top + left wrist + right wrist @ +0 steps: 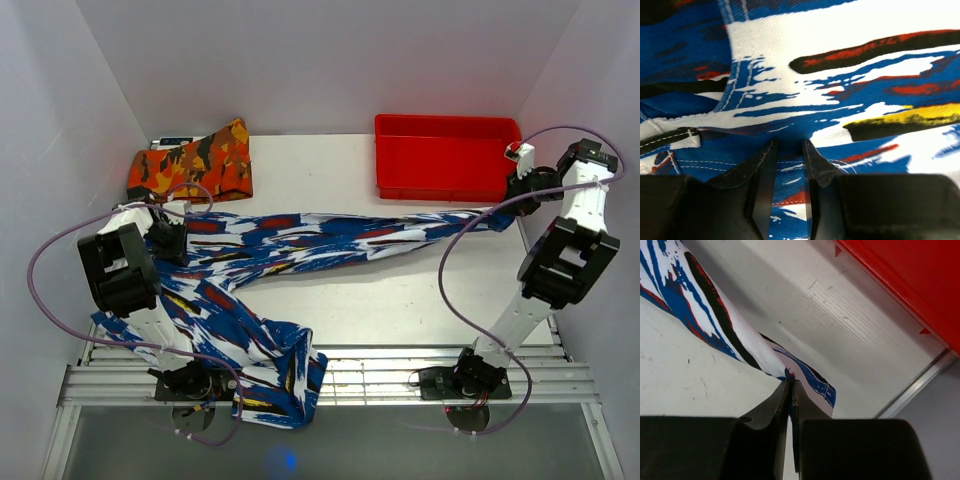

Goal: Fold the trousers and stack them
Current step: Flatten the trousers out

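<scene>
Blue-and-white print trousers [300, 240] lie stretched left to right across the tabletop [400, 310]. One leg is bunched into a narrow band, and the other leg slumps over the near edge at left. The right claw [790, 383] is pinched fully closed on the leg hem, just beside the red bin [445, 155]. The left claw [788, 145] is down at the waist end, jaws nearly together with the cloth lying flat beneath them, near a stitched seam. A folded orange garment [192, 160] sits back left, apart from the trousers.

Step, as I judge it: stretching the trousers out straight before the first fold. No fold shows yet, and nothing is stacked.

The next move likely calls for dragging the hanging leg up onto the tabletop and flattening the legs. After that the hem can be carried over toward the waist, with even tension so it doesn't slip out.
</scene>
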You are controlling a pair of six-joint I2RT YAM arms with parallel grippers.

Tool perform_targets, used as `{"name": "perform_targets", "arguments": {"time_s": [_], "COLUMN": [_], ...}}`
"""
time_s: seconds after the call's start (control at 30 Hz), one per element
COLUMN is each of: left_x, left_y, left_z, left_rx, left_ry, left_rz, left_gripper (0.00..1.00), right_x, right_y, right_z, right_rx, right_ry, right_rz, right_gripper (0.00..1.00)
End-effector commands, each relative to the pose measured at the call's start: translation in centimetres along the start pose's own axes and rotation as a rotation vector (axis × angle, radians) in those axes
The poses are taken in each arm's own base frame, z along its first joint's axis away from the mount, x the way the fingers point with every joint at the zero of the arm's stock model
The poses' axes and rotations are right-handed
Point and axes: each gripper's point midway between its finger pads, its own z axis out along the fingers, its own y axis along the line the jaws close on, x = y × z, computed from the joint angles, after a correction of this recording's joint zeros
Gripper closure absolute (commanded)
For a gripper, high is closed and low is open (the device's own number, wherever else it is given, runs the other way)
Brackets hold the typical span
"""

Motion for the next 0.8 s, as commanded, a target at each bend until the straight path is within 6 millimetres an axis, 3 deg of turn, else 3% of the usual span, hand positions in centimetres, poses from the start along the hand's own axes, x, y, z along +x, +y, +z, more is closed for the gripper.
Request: {"name": "perform_targets", "arguments": {"time_s": [0.0,0.03,0.07,0.1,0.13,0.17,0.23,0.27,0.3,0.37,0.4,0.43,0.47,0.5,0.6,0.67,0.7,0.73,0.77], "left_x": [0.4,0.3,-0.1,0.0,-0.3,-0.5,-1.2,-1.5,-1.8,-2.5,-3.0,-3.2,-3.4,-3.6,-3.3,-2.8,-2.6,-2.3,-2.2], "left_y": [0.8,0.6,0.1,0.1,-0.2,-0.8,-1.6,-1.9,-2.8,-3.6,-4.3,-4.6,-4.9,-5.2,-5.5,-5.5,-5.5,-5.4,-5.3], "left_z": [0.5,0.6,0.5,0.4,0.1,-0.2,-1.5,-2.0,-2.6,-4.0,-4.7,-5.1,-5.7,-5.9,-5.7,-5.2,-5.0,-4.7,-4.6], "left_rx": [-0.011,-0.004,0.027,0.03,0.039,0.074,0.102,0.117,0.156,0.184,0.215,0.229,0.239,0.252,0.268,0.268,0.268,0.262,0.26], "left_ry": [0.019,0.018,0.003,0.008,-0.006,-0.019,-0.061,-0.08,-0.098,-0.141,-0.163,-0.174,-0.187,-0.199,-0.18,-0.161,-0.154,-0.142,-0.14], "left_rz": [-0.021,-0.028,-0.035,-0.036,-0.032,-0.031,0.003,0.012,0.021,0.043,0.045,0.051,0.051,0.048,0.024,0.015,0.015,0.009,0.005], "left_gripper": [0.63,0.63,0.61,0.61,0.59,0.53,0.45,0.37,0.34,0.29,0.26,0.25,0.24,0.24,0.23,0.24,0.24,0.24,0.24], "right_x": [0.4,1.5,2.5,2.4,3.1,2.9,1.6,0.9,-0.8,-2.8,-4.4,-5.8,-5.8,-6.6,-8.4,-8.4,-6.8,-6.8,-6.1], "right_y": [-3.3,-3.9,-5.0,-5.0,-4.4,-5.3,-5.0,-5.1,-4.4,-1.4,1.3,4.4,7.7,11.3,24.4,29.7,32.1,36.8,38.9], "right_z": [1.1,2.6,4.4,4.4,5.5,5.7,5.2,4.6,3.1,3.1,1.5,2.1,2.9,1.9,4.1,4.2,5.2,5.8,5.8], "right_rx": [0.024,0.01,0.048,0.05,0.052,0.099,0.15,0.177,0.204,0.155,0.126,0.059,-0.025,-0.072,-0.328,-0.391,-0.445,-0.536,-0.561], "right_ry": [0.005,0.028,0.05,0.048,0.069,0.063,0.06,0.054,0.033,0.013,-0.013,-0.027,-0.033,-0.049,-0.105,-0.132,-0.112,-0.135,-0.138], "right_rz": [0.239,0.288,0.345,0.344,0.362,0.345,0.297,0.264,0.214,0.121,0.028,-0.042,-0.082,-0.195,-0.486,-0.613,-0.642,-0.745,-0.815], "right_gripper": [0.92,0.92,0.82,0.82,0.71,0.6,0.44,0.31,0.28,0.27,0.26,0.26,0.27,0.27,0.28,0.28,0.28,0.28,0.27]}}
